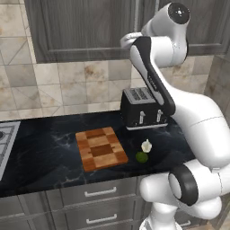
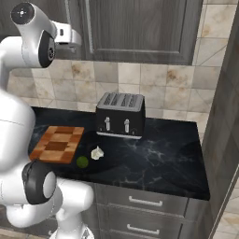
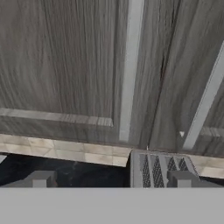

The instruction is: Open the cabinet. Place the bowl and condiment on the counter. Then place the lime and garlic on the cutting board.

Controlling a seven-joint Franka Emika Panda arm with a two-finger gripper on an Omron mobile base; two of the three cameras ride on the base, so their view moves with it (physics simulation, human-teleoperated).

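The cabinet [image 1: 81, 27] [image 2: 140, 28] [image 3: 65, 65] hangs shut above the counter [image 1: 45, 152] [image 2: 163, 158]. My gripper [image 3: 113, 179] [image 2: 67, 36] is open and raised in front of its doors, holding nothing. Two silver bar handles [image 3: 130, 65] [image 3: 205, 105] run either side of the door seam, a little beyond my fingertips [image 3: 39, 178]. The checkered cutting board [image 1: 101, 148] [image 2: 57, 144] lies bare on the counter. Just right of it sit the garlic [image 1: 146, 146] [image 2: 97, 153] and the lime [image 1: 142, 157] [image 2: 82, 162], close together. The bowl and condiment are out of view.
A black toaster [image 1: 143, 108] [image 2: 120, 114] [image 3: 162, 168] stands at the back of the counter, below my hand. A stove edge [image 1: 4, 139] is at the far left. Grey drawers [image 1: 99, 192] [image 2: 144, 201] run under the counter. A tall dark panel [image 2: 224, 116] bounds the right end.
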